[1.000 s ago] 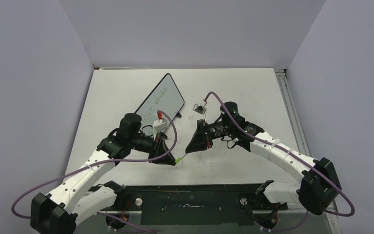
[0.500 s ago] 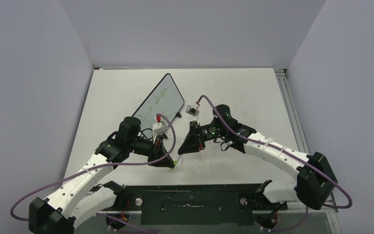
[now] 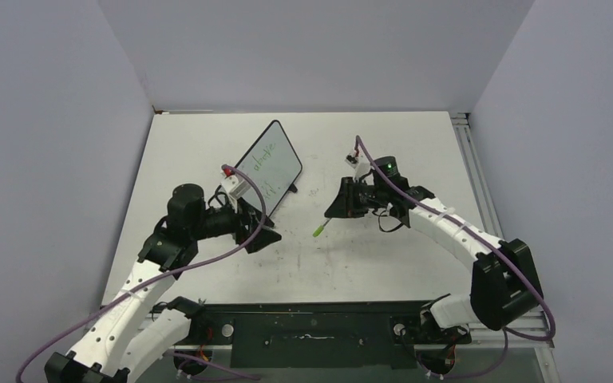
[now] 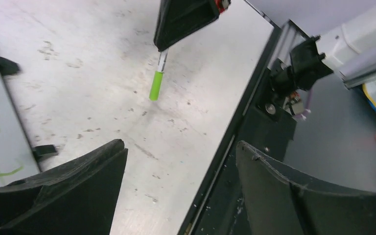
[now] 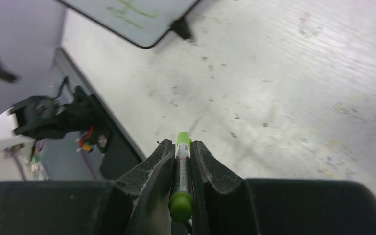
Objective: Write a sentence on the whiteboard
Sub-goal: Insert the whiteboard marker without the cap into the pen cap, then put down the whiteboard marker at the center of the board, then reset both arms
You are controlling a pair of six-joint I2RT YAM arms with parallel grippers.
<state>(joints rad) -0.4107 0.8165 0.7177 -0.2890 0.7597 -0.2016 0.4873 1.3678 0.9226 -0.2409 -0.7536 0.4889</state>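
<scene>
The whiteboard point(image 3: 283, 169) stands on the counter point(image 3: 399, 152), its green sentence point(image 3: 262, 153) showing. At its near end the left jaws gape wide, empty. Right of it, the right jaws pinch a green marker point(image 3: 320, 230).

Only readable marking: the sentence point(image 3: 262, 155), green handwriting on the whiteboard point(image 3: 286, 167), one word roughly "above"; strokes toward the board's near end partly hidden, too small to read.

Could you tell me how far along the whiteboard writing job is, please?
Done: the green sentence is on the whiteboard. In hand: the right gripper clamps the green marker; the left gripper is open, empty. Left: probably only setting the green marker down.
</scene>
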